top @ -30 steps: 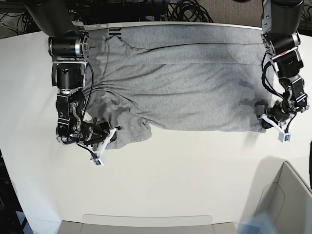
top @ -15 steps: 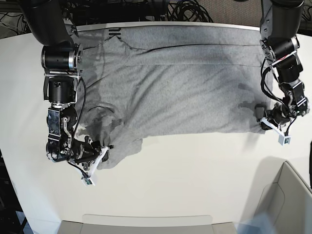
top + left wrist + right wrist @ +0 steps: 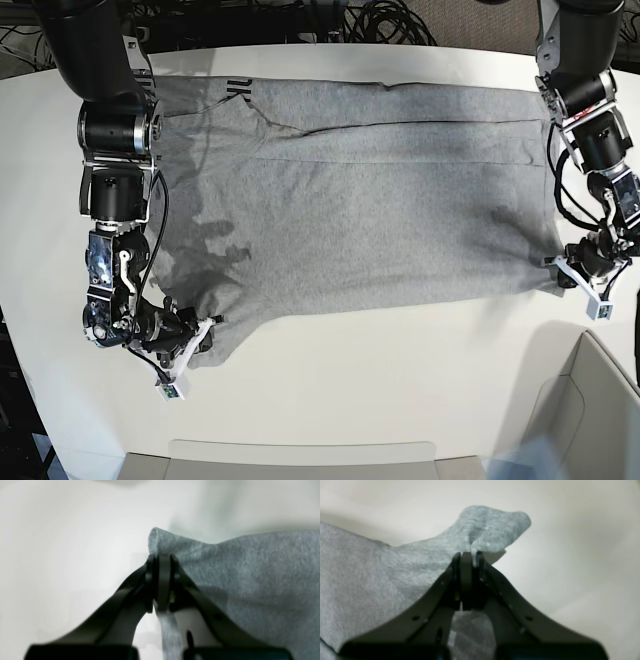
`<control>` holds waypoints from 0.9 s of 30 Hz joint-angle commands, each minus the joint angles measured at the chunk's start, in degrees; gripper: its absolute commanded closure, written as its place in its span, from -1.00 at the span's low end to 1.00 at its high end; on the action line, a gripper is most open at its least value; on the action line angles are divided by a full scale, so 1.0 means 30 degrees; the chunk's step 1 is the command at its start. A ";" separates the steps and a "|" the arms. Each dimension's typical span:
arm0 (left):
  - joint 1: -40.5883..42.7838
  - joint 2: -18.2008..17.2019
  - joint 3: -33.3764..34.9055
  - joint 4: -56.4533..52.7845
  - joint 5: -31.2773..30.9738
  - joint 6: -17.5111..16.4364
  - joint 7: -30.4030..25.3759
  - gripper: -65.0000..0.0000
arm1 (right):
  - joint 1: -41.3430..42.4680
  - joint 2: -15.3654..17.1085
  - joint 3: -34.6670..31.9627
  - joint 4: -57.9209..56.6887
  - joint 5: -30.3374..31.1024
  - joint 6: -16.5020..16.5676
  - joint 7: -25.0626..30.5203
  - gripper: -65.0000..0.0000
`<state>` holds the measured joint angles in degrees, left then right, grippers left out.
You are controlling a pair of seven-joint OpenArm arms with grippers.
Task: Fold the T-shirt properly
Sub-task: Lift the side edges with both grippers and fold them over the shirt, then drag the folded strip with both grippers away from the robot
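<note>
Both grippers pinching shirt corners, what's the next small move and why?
Probably lift both corners and carry them back toward the far table edge. The left gripper and right gripper are shut on the T-shirt, and its near hem sags and wrinkles by the left gripper, but both corners are held for the fold.

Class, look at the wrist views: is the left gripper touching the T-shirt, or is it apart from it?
Touching. The left wrist view shows the left gripper with its jaws shut on a fold of the T-shirt.
</note>
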<state>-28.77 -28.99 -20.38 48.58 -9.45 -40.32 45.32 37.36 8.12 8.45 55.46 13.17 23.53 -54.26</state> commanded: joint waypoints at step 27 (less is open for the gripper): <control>0.3570 -0.0314 -0.2071 0.3896 -0.0087 0.0105 0.1201 1.00 | -0.5583 0.0092 0.1389 1.1154 0.0314 -0.1968 -0.4668 1.00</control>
<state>-16.93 -28.42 -26.46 57.54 -9.26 -40.34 50.13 18.68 7.90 12.19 87.64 14.63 17.93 -70.00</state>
